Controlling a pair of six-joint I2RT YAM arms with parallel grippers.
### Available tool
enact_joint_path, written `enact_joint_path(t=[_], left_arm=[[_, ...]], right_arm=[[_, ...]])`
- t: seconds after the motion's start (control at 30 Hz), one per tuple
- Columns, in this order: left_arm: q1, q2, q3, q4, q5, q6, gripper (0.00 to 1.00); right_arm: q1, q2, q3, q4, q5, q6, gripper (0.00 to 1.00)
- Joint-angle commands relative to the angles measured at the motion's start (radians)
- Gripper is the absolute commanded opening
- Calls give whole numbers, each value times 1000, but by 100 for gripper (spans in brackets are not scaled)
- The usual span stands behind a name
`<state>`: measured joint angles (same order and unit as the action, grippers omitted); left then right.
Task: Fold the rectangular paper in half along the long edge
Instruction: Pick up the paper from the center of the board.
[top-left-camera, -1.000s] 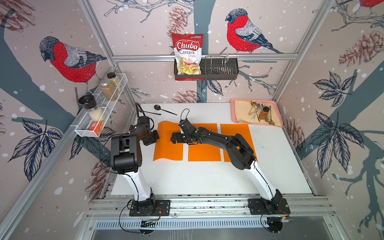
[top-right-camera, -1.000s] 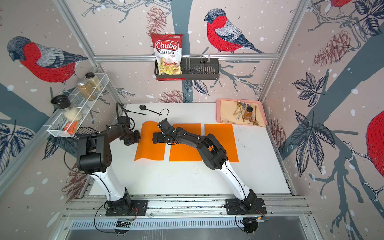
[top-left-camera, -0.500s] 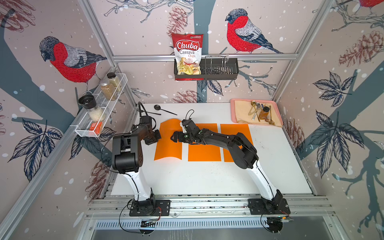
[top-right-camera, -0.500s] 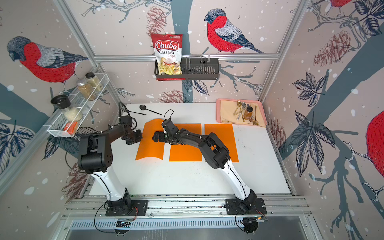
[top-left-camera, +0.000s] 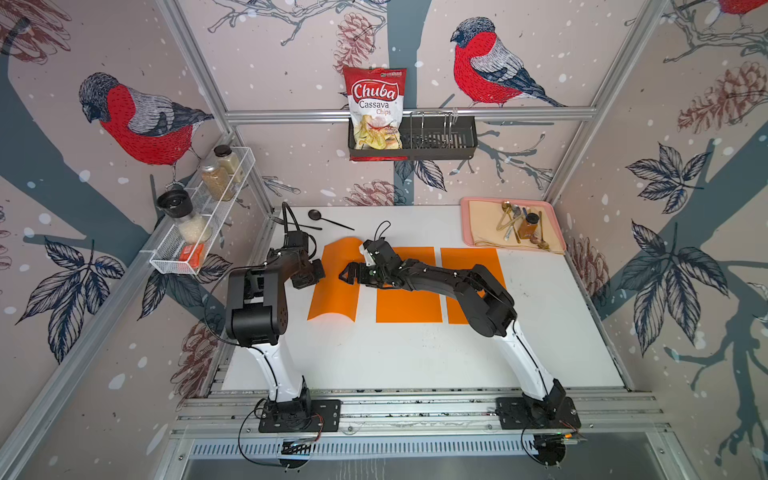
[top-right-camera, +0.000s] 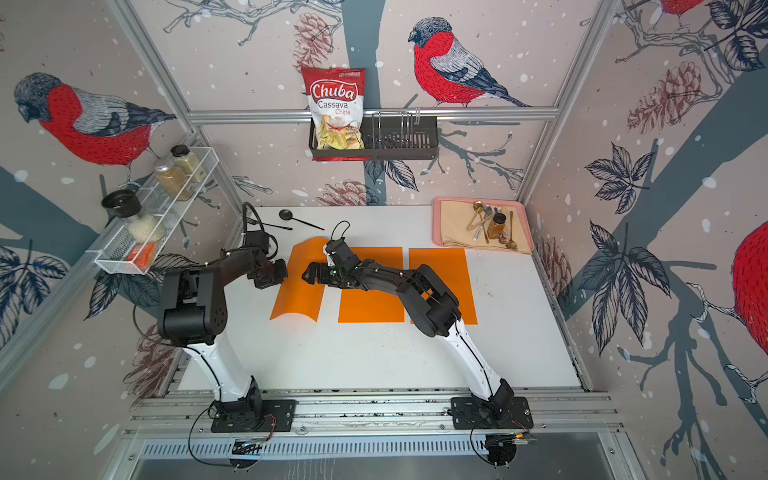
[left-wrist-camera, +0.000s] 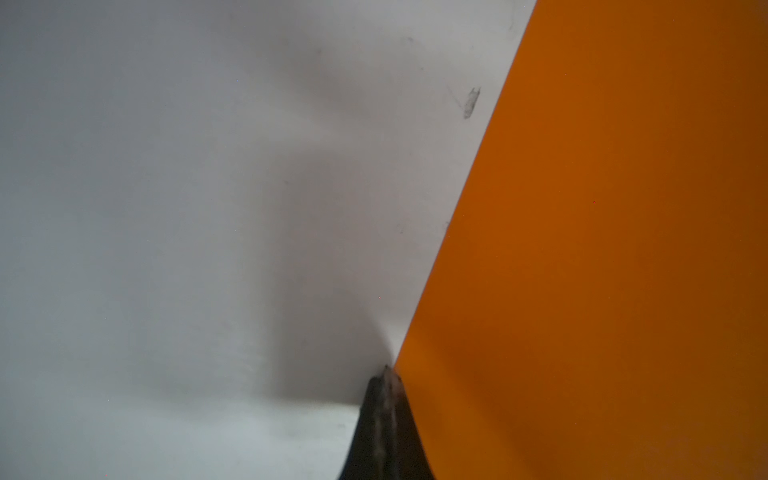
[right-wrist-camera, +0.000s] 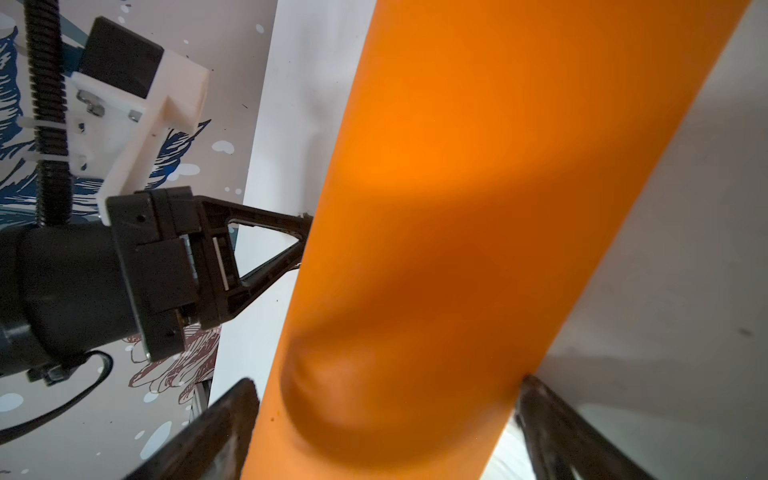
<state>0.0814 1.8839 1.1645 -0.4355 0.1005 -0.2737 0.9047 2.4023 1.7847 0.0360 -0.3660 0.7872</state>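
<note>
Orange paper (top-left-camera: 332, 297), the leftmost of three sheets on the white table (top-left-camera: 415, 357), is what I'm working on, and it lies between my two grippers. Nearest me, its near edge was slightly wavy a second ago and now arches off the table in a low hump.

Midway up the sheet, the left gripper (top-left-camera: 319, 274) is clenched on the left long edge. The left wrist view shows its tips (left-wrist-camera: 386, 376) pressed together right at the orange border. It has crept a little inward, toward the right, since the earlier frames, and the sheet's footprint is narrower for it.

Opposite, the right gripper (top-left-camera: 348, 274) stands spread wide and grips nothing. In its own wrist view the fingers (right-wrist-camera: 208, 436) sit on either side of the bowed sheet, which swells up between them. Its tip is about where it was a second ago, though the right arm's elbow has swung slightly outward.

Farther back, the sheet's far edge curls up as before. The two other orange sheets (top-left-camera: 409, 305) lie flat beside it, unmoved, with the right arm reaching over them. Beyond those, the black spoon (top-left-camera: 314, 214), the pink tray (top-left-camera: 465, 232) and the Chuba chip bag (top-left-camera: 376, 104) in the wall basket (top-left-camera: 440, 143) are unchanged.
</note>
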Motion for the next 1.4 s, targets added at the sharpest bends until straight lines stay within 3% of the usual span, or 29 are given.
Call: enact_joint_path(t=[0.0, 0.97, 1.37], left_arm=[[-11, 15, -13, -84, 29, 7, 0], [-33, -8, -20, -69, 83, -1, 0], [-33, -12, -20, -64, 99, -3, 0]], right_arm=[[5, 22, 10, -87, -9, 18, 99], [30, 165, 176, -195, 38, 1, 99], [28, 186, 195, -251, 79, -24, 90]])
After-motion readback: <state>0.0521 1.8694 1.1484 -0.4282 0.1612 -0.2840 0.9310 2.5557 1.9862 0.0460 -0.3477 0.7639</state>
